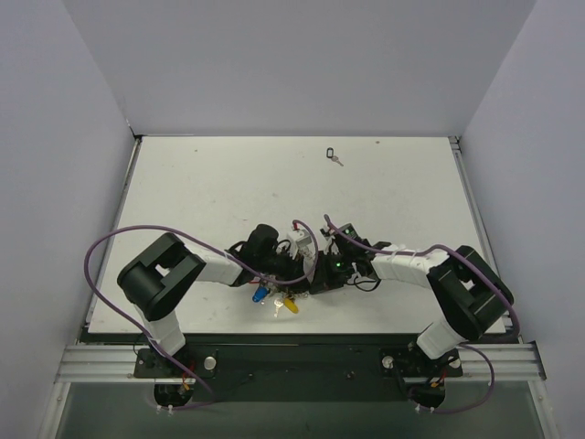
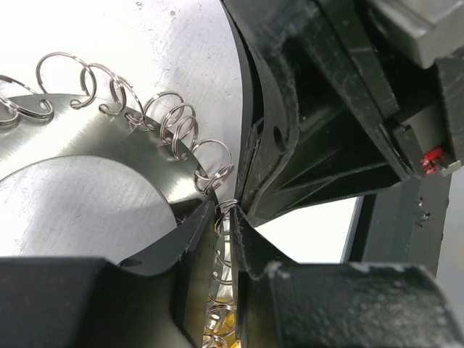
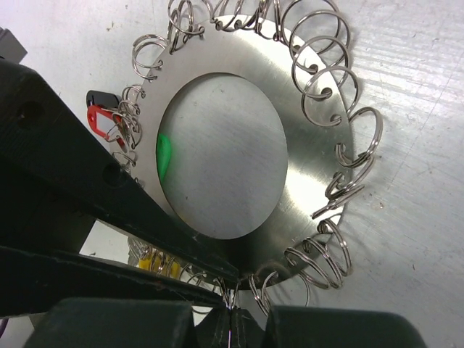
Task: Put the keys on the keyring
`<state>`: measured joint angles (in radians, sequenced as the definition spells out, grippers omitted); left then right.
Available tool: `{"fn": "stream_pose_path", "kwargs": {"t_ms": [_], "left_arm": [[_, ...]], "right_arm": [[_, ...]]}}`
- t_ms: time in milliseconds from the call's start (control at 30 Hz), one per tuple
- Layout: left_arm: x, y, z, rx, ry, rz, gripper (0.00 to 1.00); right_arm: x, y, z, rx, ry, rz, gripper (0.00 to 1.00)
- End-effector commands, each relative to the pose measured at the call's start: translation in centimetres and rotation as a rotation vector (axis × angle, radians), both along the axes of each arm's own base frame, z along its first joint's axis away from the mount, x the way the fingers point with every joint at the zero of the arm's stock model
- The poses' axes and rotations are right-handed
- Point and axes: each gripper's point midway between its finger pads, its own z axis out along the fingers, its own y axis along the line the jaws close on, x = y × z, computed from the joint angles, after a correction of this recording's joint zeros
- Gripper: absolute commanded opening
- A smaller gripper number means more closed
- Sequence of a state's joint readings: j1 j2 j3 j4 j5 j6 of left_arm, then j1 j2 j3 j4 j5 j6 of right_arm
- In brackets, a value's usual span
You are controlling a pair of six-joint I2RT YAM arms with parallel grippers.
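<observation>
The keyring (image 3: 316, 161) is a flat steel ring with small split rings coiled all round its rim, lying over the white table. My left gripper (image 2: 225, 214) is shut on its rim (image 2: 87, 152), with small rings between the jaws. My right gripper (image 3: 232, 316) is shut, its tips pinching one thin split ring at the keyring's near edge. In the top view the two grippers (image 1: 294, 267) (image 1: 318, 274) meet tip to tip and hide the ring. A blue key (image 1: 260, 294) and a yellow key (image 1: 290, 305) hang below them. A red key (image 3: 100, 120) shows at the rim.
A black-headed key (image 1: 331, 154) lies alone far back on the white table (image 1: 201, 192). Purple cables (image 1: 110, 242) loop over both arms. Grey walls close the table on three sides.
</observation>
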<state>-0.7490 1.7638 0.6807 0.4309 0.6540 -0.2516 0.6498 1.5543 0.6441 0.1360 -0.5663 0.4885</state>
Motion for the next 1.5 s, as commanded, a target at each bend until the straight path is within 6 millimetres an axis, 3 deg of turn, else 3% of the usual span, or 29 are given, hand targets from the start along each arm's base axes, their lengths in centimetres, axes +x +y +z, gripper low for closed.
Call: {"fn": "stream_pose_path", "kwargs": {"t_ms": [0,133,167,267,333,433,733,1000,1467], "left_arm": [[-0.4,0.8,-0.4,0.018,0.016,0.016,0.26],[0.9,1.5,1.7,-0.065,0.017,0.075,0.27],[1.4,1.4,3.1,-0.11,0.002,0.092,0.28],[2.0,2.3,5.1,-0.187,0.001,0.122,0.36],[1.9,2.6,5.9,-0.221,0.008,0.112,0.43],[1.7,2.6,7.2,-0.269,0.013,0.078,0.45],[0.3,2.2,7.4,-0.326,0.062,-0.004,0.43],[0.3,2.0,8.0,-0.347,0.057,-0.014,0.42],[1.6,3.1,11.1,-0.466,0.036,0.041,0.44]], "right_arm": [[1.2,1.0,0.7,0.024,-0.044,0.006,0.0],[1.1,0.7,0.8,0.019,-0.059,0.027,0.0],[1.1,0.7,1.0,0.022,-0.075,0.044,0.0],[0.9,0.6,1.3,0.03,-0.098,0.082,0.0],[0.7,0.5,1.4,0.037,-0.101,0.101,0.0],[0.5,0.8,1.8,0.066,-0.115,0.129,0.0],[1.1,1.2,3.6,0.135,-0.189,0.141,0.0],[1.8,1.3,5.3,0.196,-0.258,0.119,0.0],[3.8,1.2,10.9,0.342,-0.474,0.041,0.0]]}}
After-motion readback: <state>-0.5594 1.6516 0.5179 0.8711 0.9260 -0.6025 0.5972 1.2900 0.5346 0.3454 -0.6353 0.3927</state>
